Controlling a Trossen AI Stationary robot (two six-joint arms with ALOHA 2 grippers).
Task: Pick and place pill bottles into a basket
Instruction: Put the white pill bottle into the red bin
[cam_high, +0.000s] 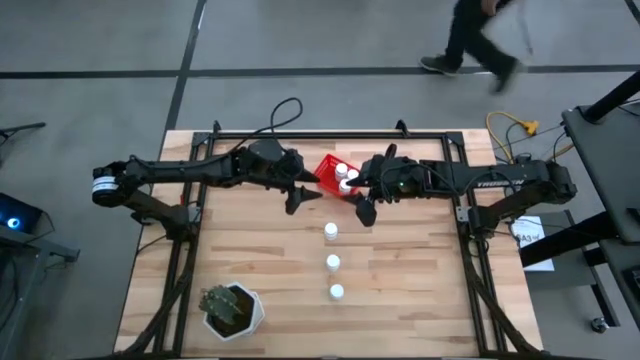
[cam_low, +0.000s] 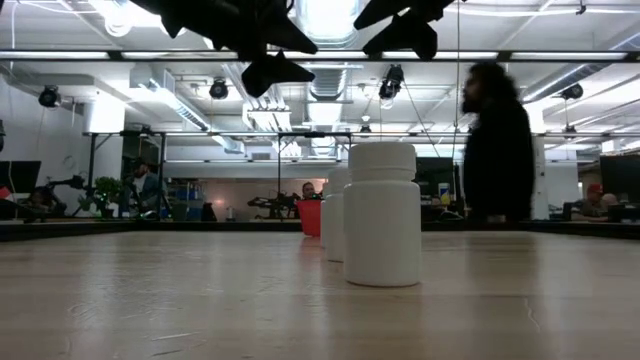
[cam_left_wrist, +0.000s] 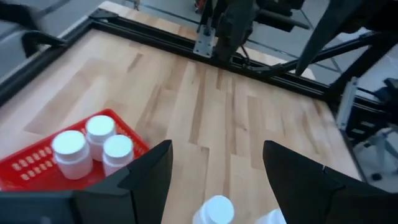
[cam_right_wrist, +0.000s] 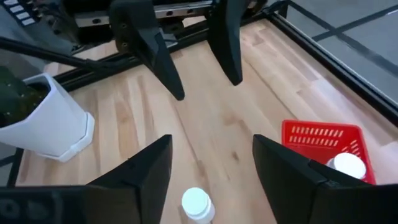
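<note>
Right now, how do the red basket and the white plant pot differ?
The basket is red, rectangular, with slotted sides; the plant pot is white, hexagonal, solid-walled. The basket holds three pill bottles; the pot holds a green plant. The basket sits at the table's far middle between the arms; the pot sits at the near left corner. Both rest on the wooden table.

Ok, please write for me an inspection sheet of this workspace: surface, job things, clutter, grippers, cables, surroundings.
Surface: wooden table, bare planks, black frame around it.
Job things: red basket with three pill bottles standing inside; three more bottles upright in a row on the table.
Clutter: white plant pot near the table's front left corner.
Grippers: left gripper open, empty, beside the basket; right gripper open, empty, on the basket's other side.
Cables: black cable looping off the far edge; yellow cable on the floor.
Surroundings: a person walking past behind the table.
</note>
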